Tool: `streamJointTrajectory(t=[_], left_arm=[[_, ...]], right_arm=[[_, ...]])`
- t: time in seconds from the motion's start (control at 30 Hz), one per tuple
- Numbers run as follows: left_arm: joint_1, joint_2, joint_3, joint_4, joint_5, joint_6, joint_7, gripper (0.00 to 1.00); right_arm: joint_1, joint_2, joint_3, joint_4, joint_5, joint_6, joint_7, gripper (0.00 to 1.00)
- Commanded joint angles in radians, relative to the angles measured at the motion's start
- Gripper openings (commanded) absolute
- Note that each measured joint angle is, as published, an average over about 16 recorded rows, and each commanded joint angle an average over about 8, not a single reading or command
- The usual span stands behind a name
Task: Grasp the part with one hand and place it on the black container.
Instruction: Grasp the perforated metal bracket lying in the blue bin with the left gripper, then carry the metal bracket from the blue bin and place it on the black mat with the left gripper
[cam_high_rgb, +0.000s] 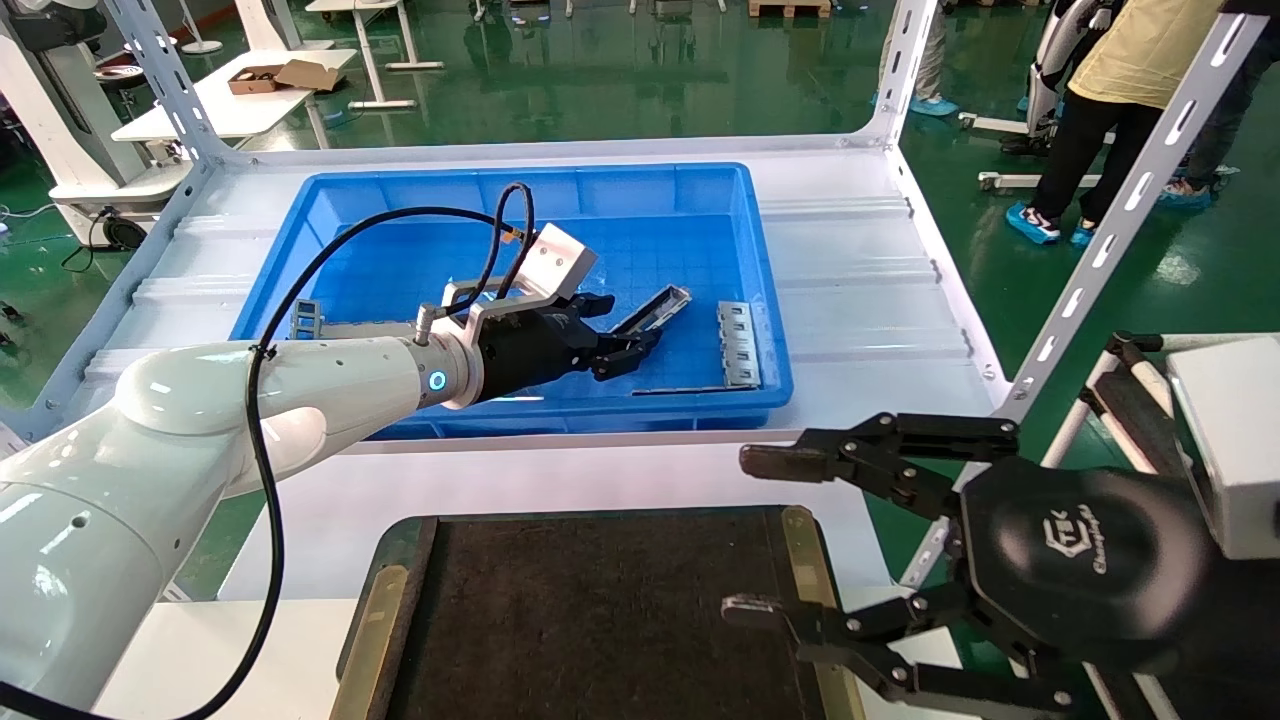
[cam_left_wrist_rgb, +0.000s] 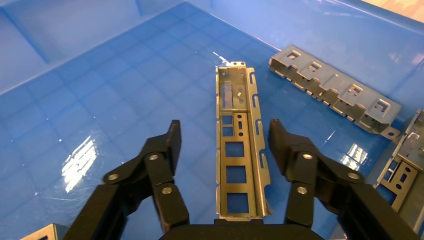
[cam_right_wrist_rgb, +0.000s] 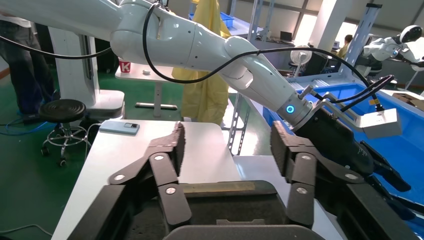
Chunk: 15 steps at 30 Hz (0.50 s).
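Note:
The part (cam_left_wrist_rgb: 239, 150), a slim grey channel strip with a raised rim and a row of cutouts, lies on the floor of the blue bin (cam_high_rgb: 420, 190); it also shows in the head view (cam_high_rgb: 658, 307). My left gripper (cam_left_wrist_rgb: 224, 137) is open, low in the bin, with one finger on each side of the part's near end and not touching it; in the head view it (cam_high_rgb: 622, 330) is at the bin's front middle. The black container (cam_high_rgb: 600, 620) lies in front of the bin. My right gripper (cam_high_rgb: 755, 533) hangs open and empty over its right edge.
A ladder-like grey strip (cam_high_rgb: 738, 343) lies to the right of the part, a thin strip (cam_high_rgb: 680, 389) by the bin's front wall, a slotted plate (cam_high_rgb: 305, 320) at the left. White rack uprights (cam_high_rgb: 1110, 230) stand at the shelf corners. Brass strips (cam_high_rgb: 805, 560) line the tray sides.

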Motion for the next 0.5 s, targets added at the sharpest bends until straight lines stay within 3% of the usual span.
streamJointTrajectory(t=[0.03, 0.5], left_arm=[[0.000, 0.000, 0.013, 0.000, -0.009, -0.003, -0.003, 0.00], [-0.007, -0.003, 0.066, 0.003, -0.086, -0.013, -0.009, 0.00]], right_arm=[[0.000, 0.000, 0.000, 0.000, 0.000, 0.000, 0.000, 0.00], [0.000, 0.000, -0.001, 0.000, 0.000, 0.000, 0.000, 0.00]])
